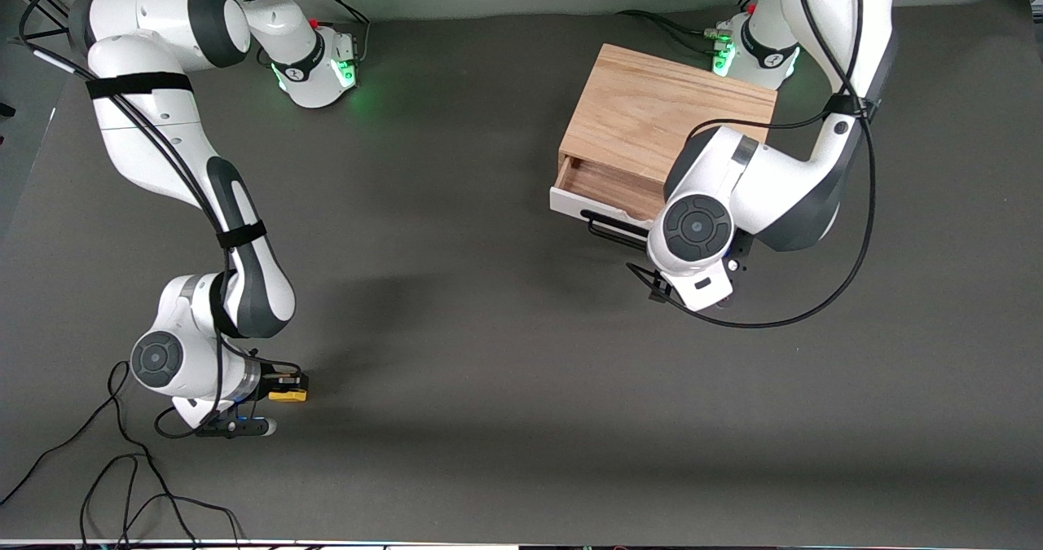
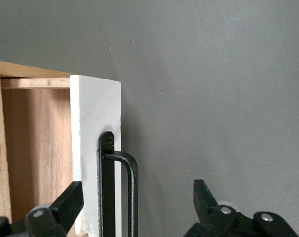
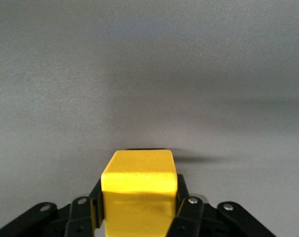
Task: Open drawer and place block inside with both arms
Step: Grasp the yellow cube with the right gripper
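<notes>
We cannot see the left gripper [image 2: 134,207] in the front view, because the left arm's own wrist covers it along with the part of the drawer [image 1: 607,191] toward the left arm's end of the tabletop [image 1: 489,330]. Only a stretch of the black bar handle [image 1: 613,232] shows past that wrist. In the left wrist view just the tips of its fingers [image 2: 65,202] enter the picture, cut off by the edge.

The drawer stands pulled partway out of the oak-coloured cabinet [image 1: 660,114], its brown wooden inside exposed. The cabinet sits near the left arm's base. Loose black cables [image 1: 122,468] trail across the tabletop at the right arm's end.

The left gripper is spread wide, released, its fingers straddling the white drawer front [image 2: 95,148] and the handle [image 2: 132,187]: one finger lies on the wooden inside of the drawer front, the other stands apart from the handle on the outer side, and neither clearly touches.

The right gripper [image 1: 281,391] hangs low over the tabletop, well apart from the cabinet, toward the right arm's end. It is clenched on the block [image 3: 138,195], the small yellow cube pinched between its fingers [image 3: 186,210]. In the front view the block [image 1: 288,395] shows at the gripper's tip.
</notes>
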{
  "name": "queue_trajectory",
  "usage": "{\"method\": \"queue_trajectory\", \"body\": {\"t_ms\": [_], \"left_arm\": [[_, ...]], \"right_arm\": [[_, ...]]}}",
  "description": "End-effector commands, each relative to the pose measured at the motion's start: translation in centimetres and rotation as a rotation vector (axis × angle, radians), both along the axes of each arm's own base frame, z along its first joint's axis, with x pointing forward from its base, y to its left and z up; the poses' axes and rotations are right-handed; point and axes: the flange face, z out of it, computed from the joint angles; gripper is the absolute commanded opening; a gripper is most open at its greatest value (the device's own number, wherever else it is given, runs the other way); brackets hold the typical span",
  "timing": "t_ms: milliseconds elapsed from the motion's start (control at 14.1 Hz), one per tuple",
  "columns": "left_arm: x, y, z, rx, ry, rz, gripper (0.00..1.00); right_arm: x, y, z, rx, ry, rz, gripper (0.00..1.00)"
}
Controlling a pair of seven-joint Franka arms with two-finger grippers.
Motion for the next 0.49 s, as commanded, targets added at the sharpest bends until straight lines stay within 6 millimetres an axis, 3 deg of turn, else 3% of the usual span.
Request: {"method": "queue_trajectory", "body": {"t_ms": [0,212,424], "left_arm": [[-0.7,-1.6,-0.8,0.008,0.033,-0.011,0.99],[-1.8,-2.9,-4.0,0.032,0.089,-0.036,0.99],[-1.6,-2.9,-3.7,0.03,0.086,-0.037,0.99]], "right_arm": [[1.3,0.5,3.9,0.012,0.029,0.006,0.0],[1.6,2.0,9.6,0.013,0.077,-0.02,0.0],[0.6,6.5,12.8,-0.004,0.106,-0.06,0.0]]}}
